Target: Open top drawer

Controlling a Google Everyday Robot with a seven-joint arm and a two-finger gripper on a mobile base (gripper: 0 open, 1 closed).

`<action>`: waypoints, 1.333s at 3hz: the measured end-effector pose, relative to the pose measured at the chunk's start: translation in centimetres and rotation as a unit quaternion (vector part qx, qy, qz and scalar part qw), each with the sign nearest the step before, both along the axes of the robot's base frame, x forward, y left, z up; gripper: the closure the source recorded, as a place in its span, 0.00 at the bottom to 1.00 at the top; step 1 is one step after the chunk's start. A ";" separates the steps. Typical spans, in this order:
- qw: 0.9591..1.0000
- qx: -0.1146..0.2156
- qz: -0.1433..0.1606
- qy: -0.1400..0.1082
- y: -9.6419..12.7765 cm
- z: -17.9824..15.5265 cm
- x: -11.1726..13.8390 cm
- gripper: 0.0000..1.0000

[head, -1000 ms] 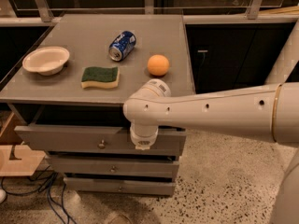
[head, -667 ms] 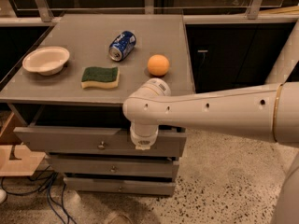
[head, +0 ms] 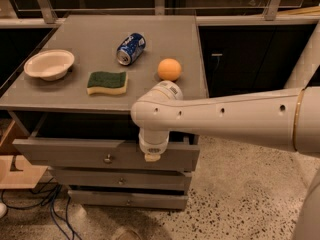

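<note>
The top drawer (head: 60,154) is the wide grey front just under the cabinet top. It stands pulled out a little, with a dark gap behind its upper edge, and its small round metal knob (head: 107,158) is at the centre. My gripper (head: 152,154) hangs from the white arm (head: 225,119) at the drawer front's top edge, to the right of the knob. The fingertips show below the wrist housing.
On the grey cabinet top (head: 165,39) lie a white bowl (head: 49,64), a green and yellow sponge (head: 107,82), a blue can (head: 130,48) on its side and an orange (head: 169,69). Two narrower drawer fronts (head: 120,181) sit below. Cables (head: 45,206) lie on the floor at left.
The top drawer front and my gripper have come slightly further out toward the camera. The things on the cabinet top have not moved.
</note>
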State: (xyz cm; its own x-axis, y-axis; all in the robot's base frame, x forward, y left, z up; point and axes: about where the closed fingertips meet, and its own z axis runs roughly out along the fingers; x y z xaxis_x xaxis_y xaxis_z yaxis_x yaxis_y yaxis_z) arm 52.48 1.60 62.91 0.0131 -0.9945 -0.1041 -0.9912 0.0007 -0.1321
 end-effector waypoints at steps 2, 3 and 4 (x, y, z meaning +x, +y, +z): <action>1.000 0.004 -0.002 -0.003 -0.1 0.4 -0.5 1.00; 1.000 -0.003 -0.010 -0.001 -0.4 0.2 -0.4 1.00; 1.000 -0.007 -0.017 0.003 -0.6 0.3 -0.9 1.00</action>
State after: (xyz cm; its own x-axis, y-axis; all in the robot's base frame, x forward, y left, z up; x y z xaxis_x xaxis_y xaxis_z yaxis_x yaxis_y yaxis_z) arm 51.54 1.02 63.21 -0.0207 -0.9957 -0.0902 -0.9914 0.0321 -0.1267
